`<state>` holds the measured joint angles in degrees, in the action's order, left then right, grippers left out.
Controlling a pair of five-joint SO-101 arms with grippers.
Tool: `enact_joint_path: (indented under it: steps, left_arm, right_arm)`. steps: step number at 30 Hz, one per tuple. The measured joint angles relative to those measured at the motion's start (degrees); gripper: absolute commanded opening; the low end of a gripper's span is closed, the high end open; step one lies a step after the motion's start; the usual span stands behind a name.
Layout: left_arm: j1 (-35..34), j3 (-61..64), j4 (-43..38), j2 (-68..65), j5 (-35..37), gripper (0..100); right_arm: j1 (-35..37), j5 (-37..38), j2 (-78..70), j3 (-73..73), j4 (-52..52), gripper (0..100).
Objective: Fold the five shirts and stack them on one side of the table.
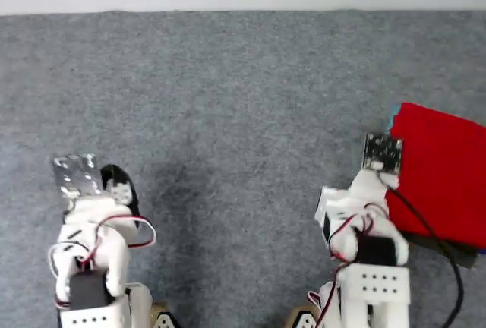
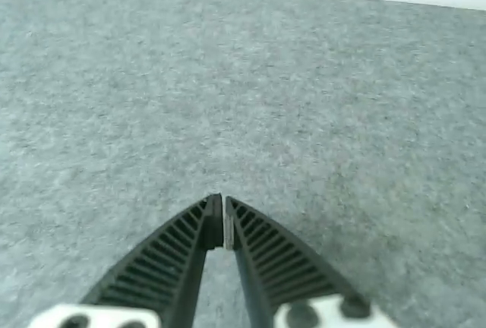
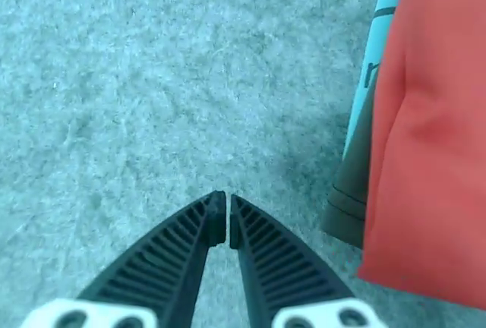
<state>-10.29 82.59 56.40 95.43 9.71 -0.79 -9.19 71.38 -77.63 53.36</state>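
A stack of folded shirts lies at the table's right edge, with a red shirt (image 1: 444, 172) on top and darker and light blue layers under it. In the right wrist view the red shirt (image 3: 433, 138) lies over a light blue shirt (image 3: 376, 55) and a dark olive one (image 3: 351, 184). My right gripper (image 3: 227, 220) is shut and empty, just beside the stack over bare felt. My left gripper (image 2: 222, 224) is shut too, with nothing in it, at the table's front left. In the high view the left arm (image 1: 91, 222) and the right arm (image 1: 364, 229) sit near the front edge.
Grey felt (image 1: 228, 115) covers the table, with a pale wall strip along the far edge. A black cable (image 1: 448, 267) runs from the right arm past the stack.
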Motion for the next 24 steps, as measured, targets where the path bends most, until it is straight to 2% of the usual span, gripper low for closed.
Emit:
enact_joint_path:
  steps: [3,6,11,17,24]
  left_arm:
    - [3.87,5.54,-0.35,6.68,0.00,1]
    - [7.47,8.97,-0.53,7.74,0.00,1]
    - [10.37,14.24,-0.53,7.91,0.00,1]
    - [10.73,14.33,-0.53,7.91,0.00,1]
    - [10.73,14.33,2.55,7.91,0.00,1]
  right_arm:
    - [-0.26,0.00,5.54,-6.68,-3.08,0.9]
    - [2.37,0.09,11.43,-11.87,-3.78,1.0]
    - [8.18,6.95,21.36,-18.37,-3.16,1.2]
    - [13.10,8.97,29.80,-18.29,3.60,1.1]
    - [13.45,8.97,31.38,-18.29,15.91,1.1]
